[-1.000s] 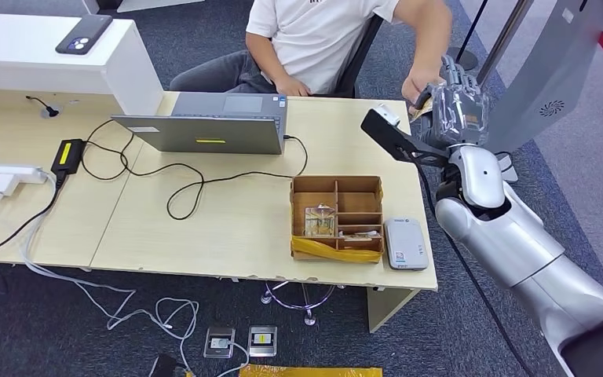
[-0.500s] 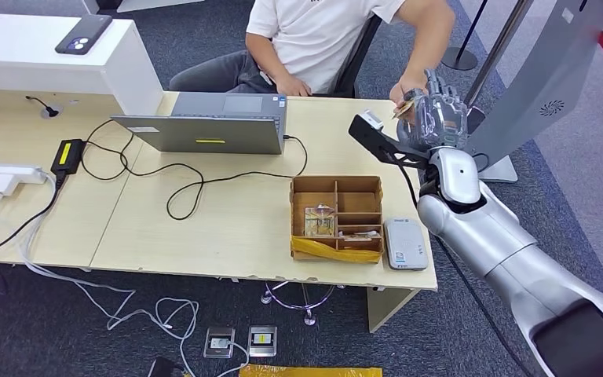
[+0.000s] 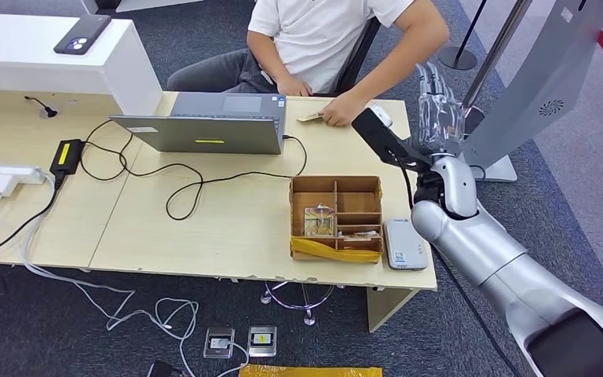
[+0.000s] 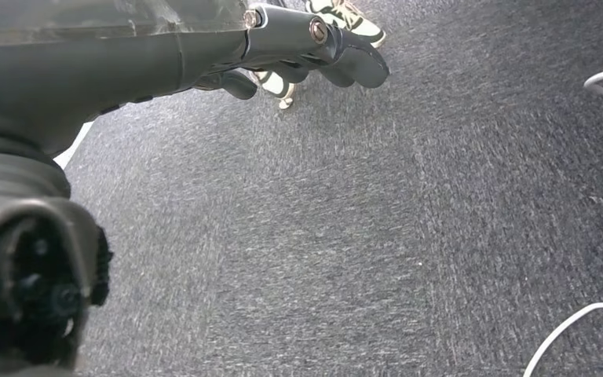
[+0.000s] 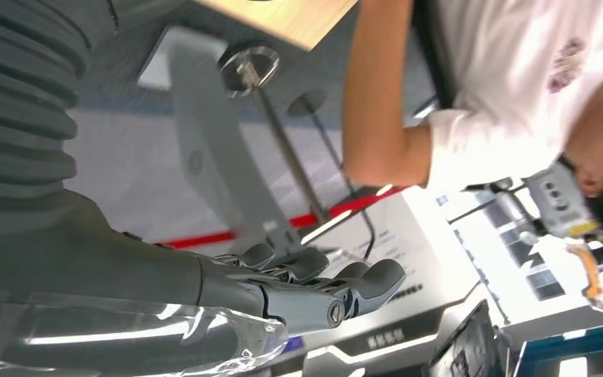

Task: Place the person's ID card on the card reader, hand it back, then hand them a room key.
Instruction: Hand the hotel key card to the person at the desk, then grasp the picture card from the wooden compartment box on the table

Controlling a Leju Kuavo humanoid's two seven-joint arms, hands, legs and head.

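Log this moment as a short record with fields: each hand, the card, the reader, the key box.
right hand: raised beside the desk, fingers extended, holding nothing
left hand: hanging over carpet, holding nothing
card: on the desk under the person's hand
card reader: near desk edge, nothing on it
cardboard box: left of the reader

Head view high, facing down on desk (image 3: 204, 228) (wrist views close).

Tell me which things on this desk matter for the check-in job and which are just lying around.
Part of the job:
- card under the person's hand
- card reader
- cardboard tray, probably holding the room keys
- right hand, raised and holding nothing

Lying about:
- laptop
- phone on the white counter
- power adapter and cables
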